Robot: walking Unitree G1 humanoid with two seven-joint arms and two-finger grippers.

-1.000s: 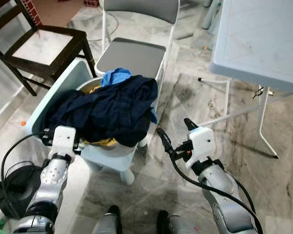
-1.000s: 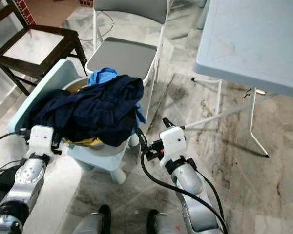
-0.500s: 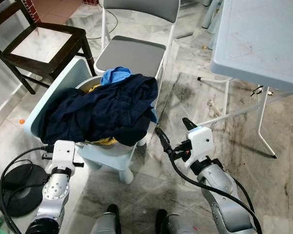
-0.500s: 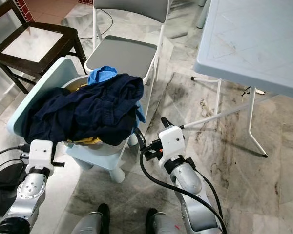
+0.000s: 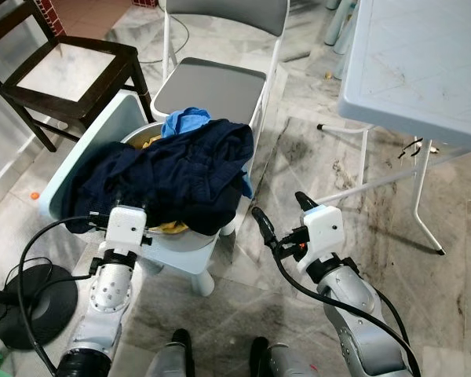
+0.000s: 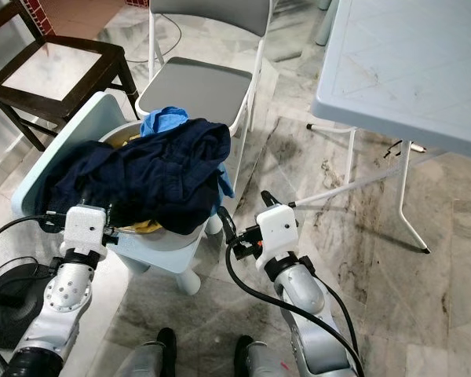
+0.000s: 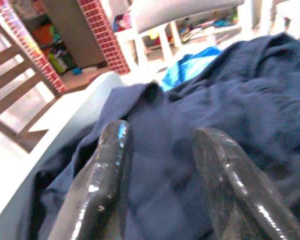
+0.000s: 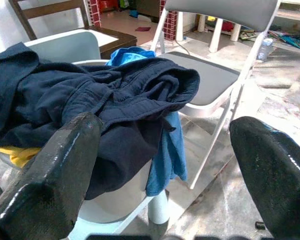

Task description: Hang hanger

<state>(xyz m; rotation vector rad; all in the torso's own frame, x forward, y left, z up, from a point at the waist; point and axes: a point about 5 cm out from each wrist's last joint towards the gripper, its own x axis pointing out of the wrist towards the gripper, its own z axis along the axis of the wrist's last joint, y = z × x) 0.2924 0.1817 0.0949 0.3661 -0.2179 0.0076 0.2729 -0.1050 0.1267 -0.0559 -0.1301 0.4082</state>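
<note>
Marble floor (image 5: 424, 290); both grippers (left (image 7: 162, 165), right (image 8: 165, 165)) gape, holding nothing.

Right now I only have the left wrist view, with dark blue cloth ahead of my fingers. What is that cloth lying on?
Observer: The navy garment is heaped over a round basin, which sits on a pale blue stool. The left gripper is at the heap's near edge, fingers open.
Operator: Where is my other arm?
Observer: The right gripper is open above the floor. It is beside the stool on the robot's right, apart from the clothes.
Operator: Is there anything under the navy?
Observer: A yellow cloth peeks out below it at the near rim.
</note>
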